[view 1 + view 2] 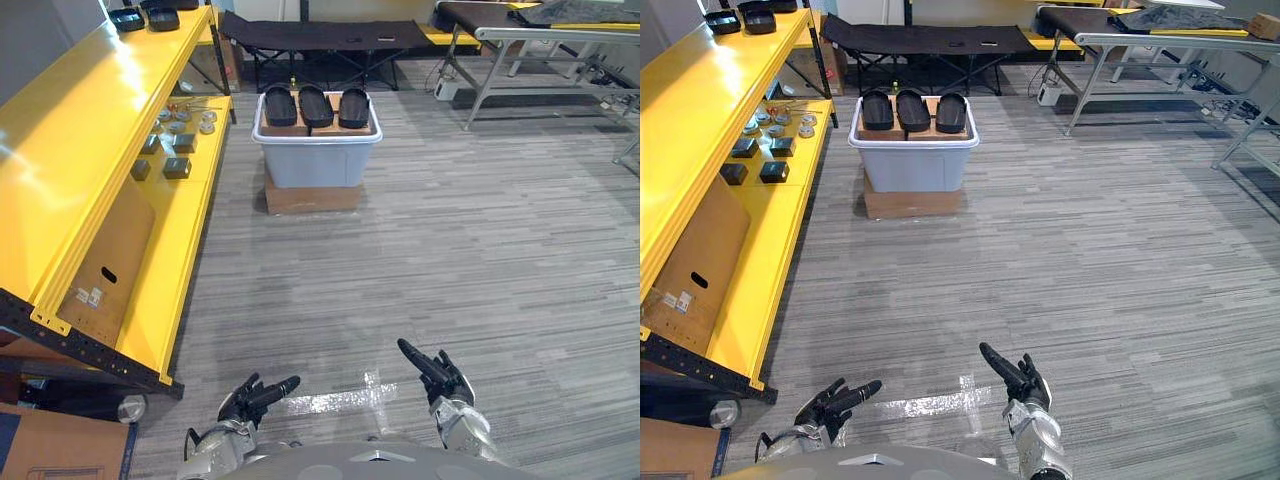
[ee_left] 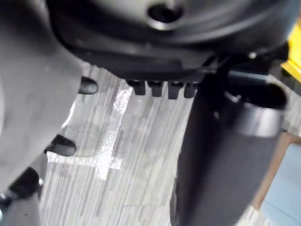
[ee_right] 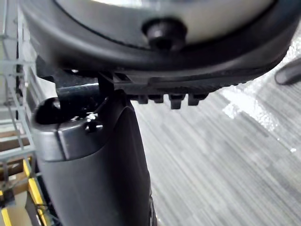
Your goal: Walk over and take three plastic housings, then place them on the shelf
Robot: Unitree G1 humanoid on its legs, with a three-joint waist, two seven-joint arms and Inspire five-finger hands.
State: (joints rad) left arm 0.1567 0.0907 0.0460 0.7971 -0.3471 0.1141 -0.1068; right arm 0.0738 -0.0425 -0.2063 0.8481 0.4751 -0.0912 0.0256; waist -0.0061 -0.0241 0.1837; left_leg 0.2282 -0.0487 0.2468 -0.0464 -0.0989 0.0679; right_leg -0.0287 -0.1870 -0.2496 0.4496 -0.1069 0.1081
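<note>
Three housings (image 1: 315, 105) atop bin (image 1: 316, 165), shelf (image 1: 60, 150) beside it. Left hand (image 1: 258, 395), right hand (image 1: 440, 375) far from bin, fingers loose, empty. Approach step; next: walk to bin.

The shelf (image 1: 70, 150) at nine o'clock is bright yellow, and its frame at the near end is black. The cardboard sheet (image 1: 115, 260) on its lower level is plain brown. At twelve o'clock the three housings (image 1: 315, 105) are black. The bin (image 1: 315, 165) under them is pale grey-blue with a white rim, and the box (image 1: 313, 198) below it is brown. The floor (image 1: 480, 250) is grey, with a pattern of thin lighter and darker stripes. The tape cross (image 1: 340, 400) at six o'clock is shiny silver. The left hand (image 1: 255, 395) and the right hand (image 1: 440, 375) are black.
</note>
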